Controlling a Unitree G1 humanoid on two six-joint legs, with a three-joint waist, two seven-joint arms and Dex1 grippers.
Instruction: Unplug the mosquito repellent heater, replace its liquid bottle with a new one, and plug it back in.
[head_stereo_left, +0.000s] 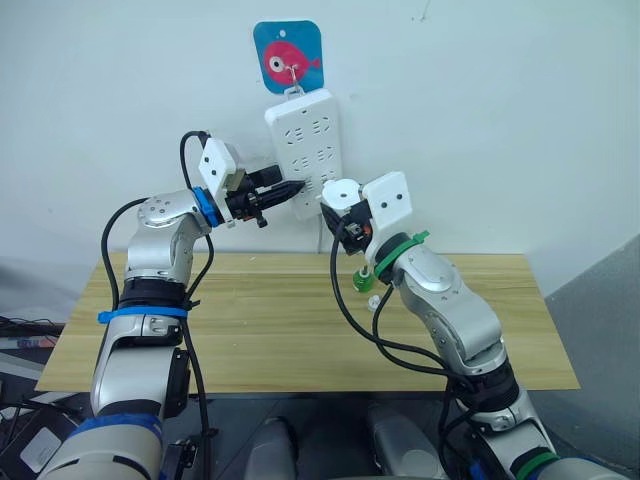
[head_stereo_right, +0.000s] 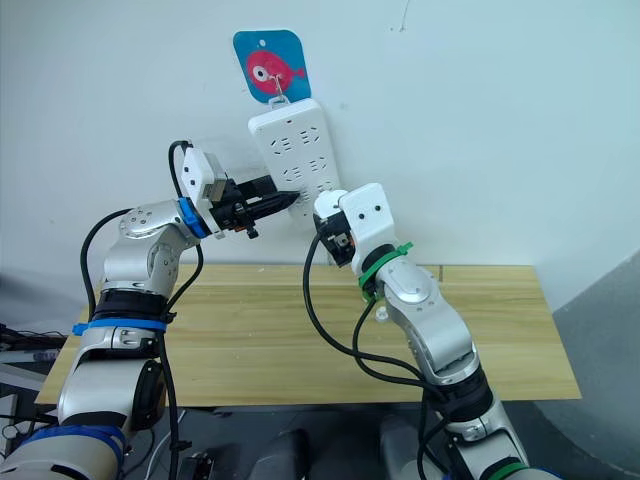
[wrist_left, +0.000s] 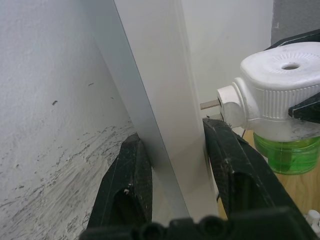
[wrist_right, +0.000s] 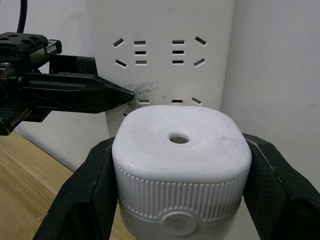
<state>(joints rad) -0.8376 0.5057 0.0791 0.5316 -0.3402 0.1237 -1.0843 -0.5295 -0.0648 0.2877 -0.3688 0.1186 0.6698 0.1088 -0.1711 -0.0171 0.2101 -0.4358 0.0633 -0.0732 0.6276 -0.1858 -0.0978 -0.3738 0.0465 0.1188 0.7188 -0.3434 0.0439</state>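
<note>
Closest to you, the right gripper (wrist_right: 177, 195) has its jaws pinching the mosquito repellent heater (wrist_right: 181, 150), held just off the power strip (head_stereo_left: 306, 140), prongs facing it; green liquid bottle (wrist_left: 286, 152) fitted beneath. Your left gripper (wrist_left: 175, 165) clamps the strip's edge to steady it. This looks like the re-plugging step: line the prongs up with a socket, then push straight. Only the left wrist view reveals the bare prongs (wrist_left: 210, 105).

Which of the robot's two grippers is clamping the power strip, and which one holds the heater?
The left gripper clamps the edge of the wall-hung power strip. The right gripper holds the white heater, its prongs just off the strip.
</note>
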